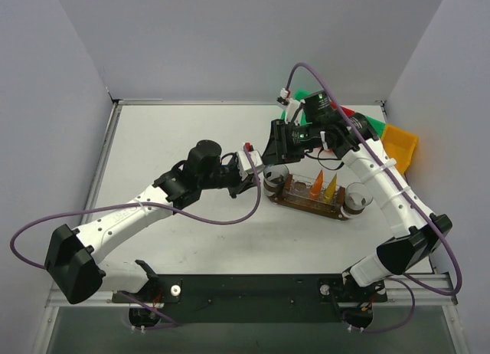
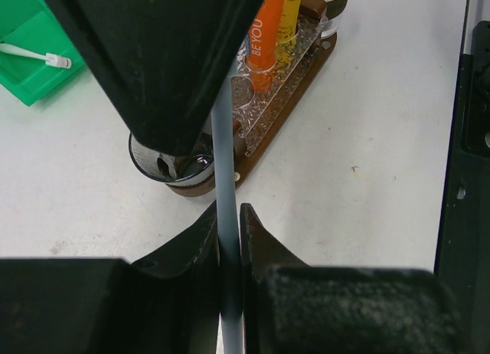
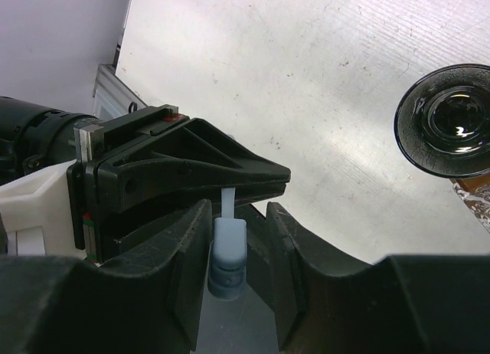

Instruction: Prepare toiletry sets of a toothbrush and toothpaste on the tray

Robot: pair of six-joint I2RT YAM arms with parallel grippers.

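Note:
My left gripper (image 1: 255,172) is shut on the slim white toothbrush (image 2: 224,162), pinching its handle in the left wrist view, where the gripper (image 2: 228,214) points toward the tray. My right gripper (image 1: 273,155) meets it above the table left of the tray. Its jaws (image 3: 237,220) stand open around the toothbrush head (image 3: 228,250), with a gap on the right side. The dark wooden tray (image 1: 306,204) holds an orange tube (image 1: 316,184) and a yellow tube (image 1: 331,188) upright, with a clear cup (image 1: 277,175) at its left end and another (image 1: 357,195) at its right end.
A green bin (image 2: 27,74) with a white toothbrush (image 2: 31,55) lies at the far side. Green, red and yellow bins (image 1: 400,145) sit at the back right behind the right arm. The left cup also shows in the right wrist view (image 3: 452,120).

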